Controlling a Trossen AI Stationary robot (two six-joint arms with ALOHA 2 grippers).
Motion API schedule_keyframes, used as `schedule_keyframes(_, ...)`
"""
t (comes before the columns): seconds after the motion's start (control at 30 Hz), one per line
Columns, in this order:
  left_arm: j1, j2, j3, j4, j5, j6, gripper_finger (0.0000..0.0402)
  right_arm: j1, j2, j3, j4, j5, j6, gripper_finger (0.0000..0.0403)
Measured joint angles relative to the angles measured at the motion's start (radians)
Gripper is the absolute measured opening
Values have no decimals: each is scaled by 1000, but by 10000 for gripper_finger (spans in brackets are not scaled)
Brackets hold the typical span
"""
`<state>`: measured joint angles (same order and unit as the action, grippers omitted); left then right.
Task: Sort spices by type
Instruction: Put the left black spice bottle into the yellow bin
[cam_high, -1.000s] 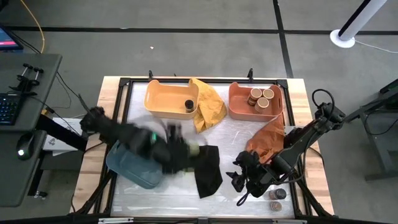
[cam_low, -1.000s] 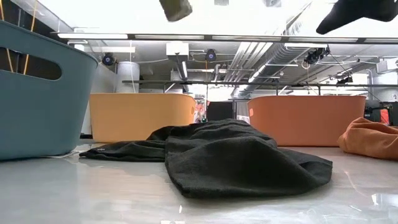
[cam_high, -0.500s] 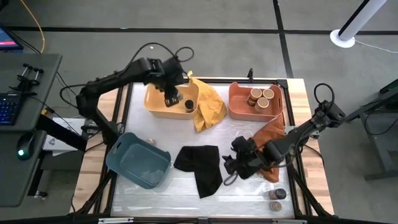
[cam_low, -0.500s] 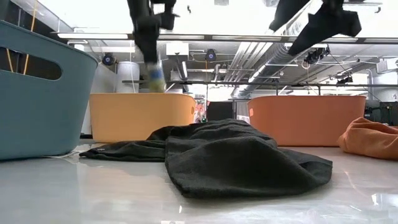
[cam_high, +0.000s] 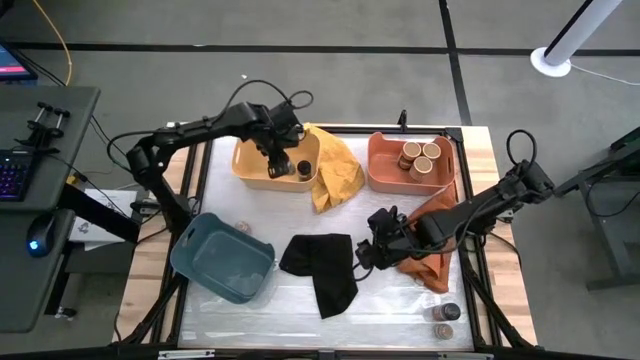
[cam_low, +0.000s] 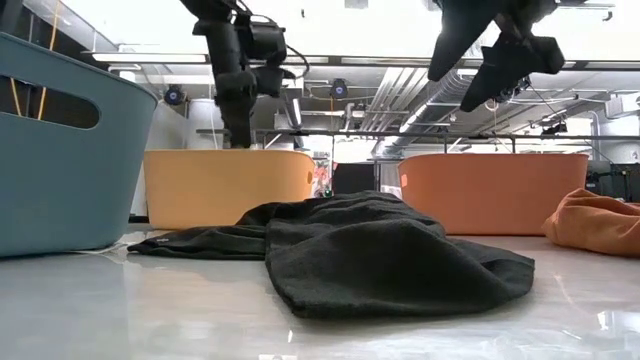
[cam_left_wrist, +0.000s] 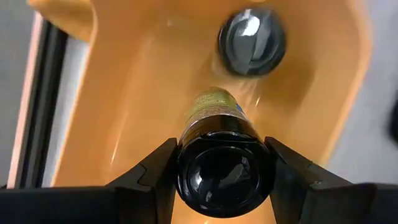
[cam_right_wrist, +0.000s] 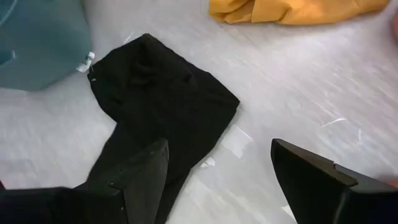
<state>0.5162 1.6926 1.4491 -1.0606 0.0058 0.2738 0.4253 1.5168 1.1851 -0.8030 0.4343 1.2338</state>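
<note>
My left gripper (cam_high: 276, 160) is down inside the yellow tray (cam_high: 250, 165), shut on a black-lidded spice jar (cam_left_wrist: 217, 143). A second black-lidded jar (cam_high: 303, 168) stands on the tray floor beside it. Three tan-lidded jars (cam_high: 420, 157) stand in the coral tray (cam_high: 385, 170). Two more jars (cam_high: 445, 313) stand on the table's near right corner. My right gripper (cam_right_wrist: 217, 168) hangs open above the table, next to the black cloth (cam_high: 325, 265), and touches nothing. My left gripper pinches the jar at its black lid end (cam_left_wrist: 222, 177), one finger (cam_left_wrist: 155, 177) on each side. The fingers come from above and point down into the yellow tray. The jar runs on past the fingertips, its labelled body (cam_left_wrist: 214, 109) toward the tray floor; whether its base touches, I cannot tell.
A blue tray (cam_high: 225, 260) sits tilted at the near left. A yellow cloth (cam_high: 335, 170) lies between the two far trays, and a rust-orange cloth (cam_high: 430, 235) lies under my right arm. Bare tabletop (cam_high: 290, 310) shows along the near edge.
My left gripper has swung from beside the blue tray to the far edge and dropped into the yellow tray, carrying the jar below the tray wall. My right gripper has moved from the near right toward the far edge and the left, ending beside the black cloth.
</note>
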Motion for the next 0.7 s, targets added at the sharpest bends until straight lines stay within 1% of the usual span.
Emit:
schedule_keyframes(0.17,-45,34,-16,20,-41,0,161,-2,-47,0,-1,15,-39,279)
schedule_keyframes(0.47,-102,93,-16,58,-61,80,162,-1,-192,0,-52,108,-57,279)
schedule_keyframes(0.7,-121,113,-16,66,-125,97,189,0,-224,0,-54,123,-83,279)
